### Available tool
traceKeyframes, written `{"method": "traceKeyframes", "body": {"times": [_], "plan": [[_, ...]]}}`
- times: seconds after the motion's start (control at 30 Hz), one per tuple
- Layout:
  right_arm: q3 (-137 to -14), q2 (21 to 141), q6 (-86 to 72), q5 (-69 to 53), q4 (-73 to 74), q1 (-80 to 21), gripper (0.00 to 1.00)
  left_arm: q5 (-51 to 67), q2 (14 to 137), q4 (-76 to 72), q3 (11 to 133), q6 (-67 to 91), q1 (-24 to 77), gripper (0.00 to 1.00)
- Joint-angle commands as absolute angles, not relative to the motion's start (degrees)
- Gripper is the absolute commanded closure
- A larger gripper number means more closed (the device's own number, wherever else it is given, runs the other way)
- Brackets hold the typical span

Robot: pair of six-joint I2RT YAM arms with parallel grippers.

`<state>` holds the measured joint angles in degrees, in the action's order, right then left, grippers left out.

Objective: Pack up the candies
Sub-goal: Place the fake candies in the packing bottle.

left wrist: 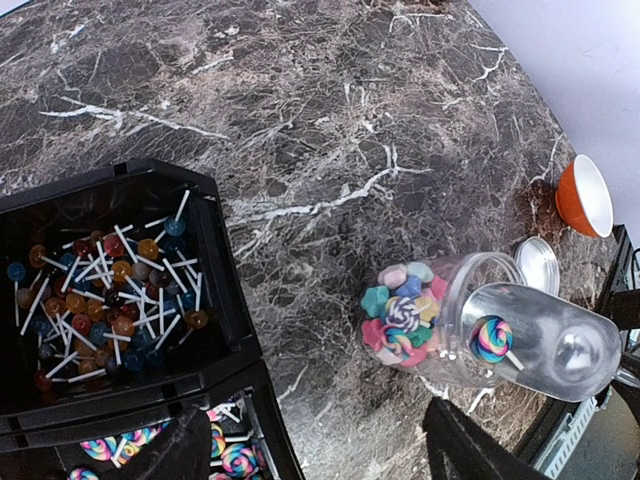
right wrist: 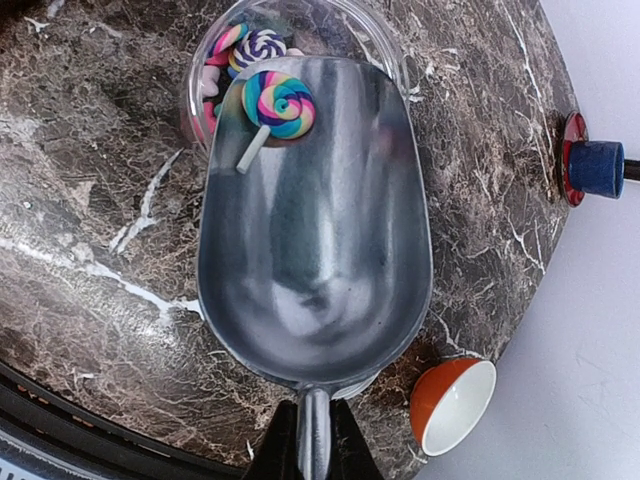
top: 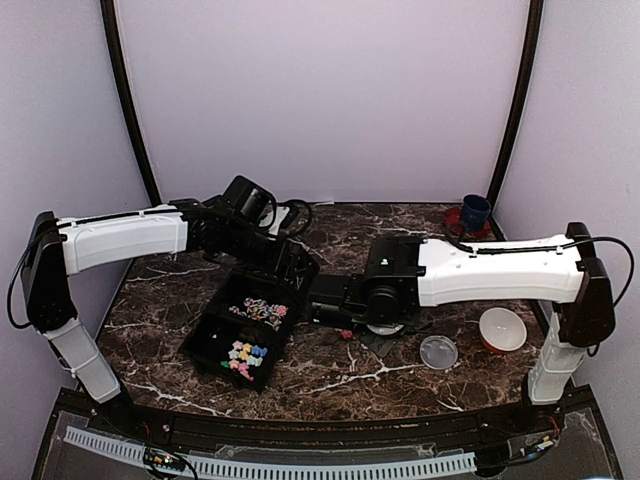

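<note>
Evidently the step in hand is tipping a scoopful into the jar. At the left, the left gripper (left wrist: 322,452) hangs by the far right corner of the black tray (left wrist: 232,290). Its jaws are wide apart, with nothing I can see gripped between them. The tray lies left of the table's middle, and most of the candies (left wrist: 100,300) lie in its compartments: stick pieces in one, swirls and pastel shapes in the others.

Near the table's middle stands a clear jar (left wrist: 450,300), part filled with pastel pieces. The right gripper (right wrist: 312,440) is clamped on the handle of a metal scoop (right wrist: 315,250), whose lip hangs over the jar's mouth. One swirl lollipop (right wrist: 280,103) lies at that lip, not yet in.

The next move probably calls for lifting the handle end, keeping the lip over the mouth so the lollipop slides in, not onto the table (top: 340,380).

Further right, the jar's lid (top: 438,352) and an orange bowl (top: 502,330) sit toward the near right corner, and a blue cup (top: 475,210) sits at the far right corner.

The table is dark, white-veined marble, and pale plain walls (top: 320,100) close three sides.
</note>
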<state>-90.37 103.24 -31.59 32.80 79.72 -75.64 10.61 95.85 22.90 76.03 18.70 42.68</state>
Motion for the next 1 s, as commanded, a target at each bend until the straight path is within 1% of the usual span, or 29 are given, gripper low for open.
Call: {"method": "traceKeyframes", "body": {"times": [0.0,0.43,0.67,0.97], "plan": [[-91.8,105.3,-29.9,32.0,81.3,-75.3,1.00,8.9,93.0,22.2,73.7,19.1,43.0,0.23],[-96.7,105.7,-23.5,34.5,81.2,-74.3,1.00,9.8,93.4,19.9,71.2,20.3,43.0,0.23],[-98.1,107.1,-22.0,31.0,81.1,-73.4,1.00,10.3,92.8,19.4,70.3,20.9,43.0,0.23],[-95.6,107.8,-23.1,27.7,81.3,-72.5,1.00,9.8,92.0,19.1,68.9,20.9,43.0,0.23]]}}
